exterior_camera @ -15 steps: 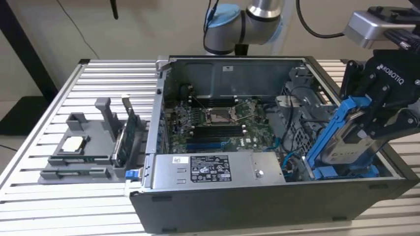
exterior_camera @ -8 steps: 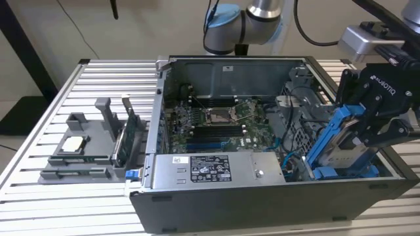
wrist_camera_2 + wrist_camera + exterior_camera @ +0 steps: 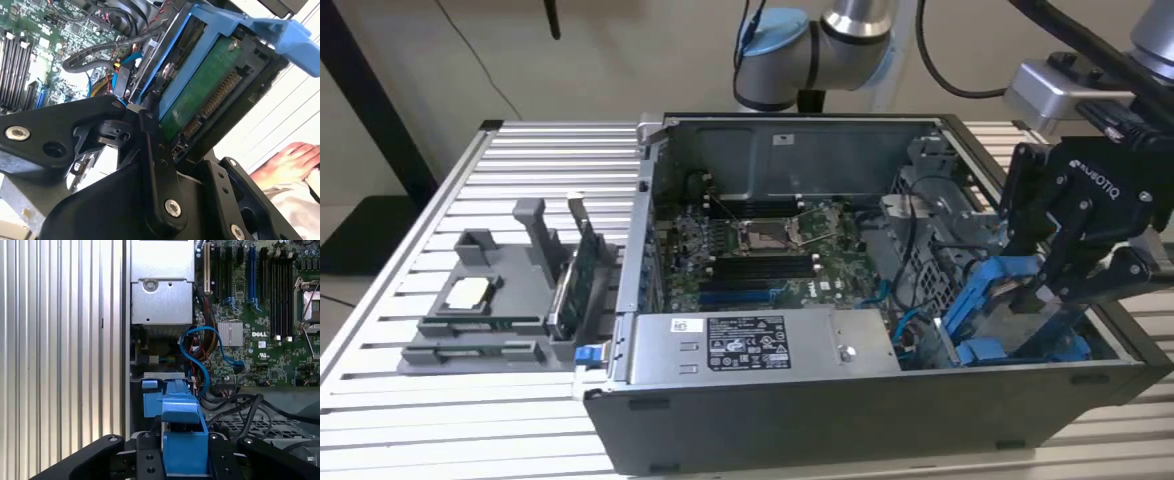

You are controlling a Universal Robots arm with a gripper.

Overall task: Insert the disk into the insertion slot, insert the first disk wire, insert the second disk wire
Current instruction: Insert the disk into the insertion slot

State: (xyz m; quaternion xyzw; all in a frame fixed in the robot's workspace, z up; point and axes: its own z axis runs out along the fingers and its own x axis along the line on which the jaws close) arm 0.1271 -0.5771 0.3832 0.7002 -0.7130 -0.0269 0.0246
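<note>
My gripper [image 3: 1078, 288] is shut on the disk [image 3: 1010, 312], a grey drive in a bright blue carrier. I hold it steeply tilted over the case's corner at the exterior view's right. Its lower end sits at the insertion slot [image 3: 977, 352], a dark bay with blue fittings. In the second wrist view the disk's green circuit board [image 3: 200, 97] and connector face the camera beside a black finger [image 3: 156, 160]. In the first wrist view the blue carrier [image 3: 183, 440] sits between my fingers, above the slot's blue fitting [image 3: 150, 386]. A loose blue wire [image 3: 199, 357] curls beside the slot.
The open computer case [image 3: 854, 420] lies on a slatted metal table [image 3: 480, 420]. A grey labelled power-supply box [image 3: 747, 345] sits beside the slot, the motherboard [image 3: 761, 250] behind it. A grey fixture [image 3: 487, 300] stands at the exterior view's left. A person's hand [image 3: 295, 155] rests near the case.
</note>
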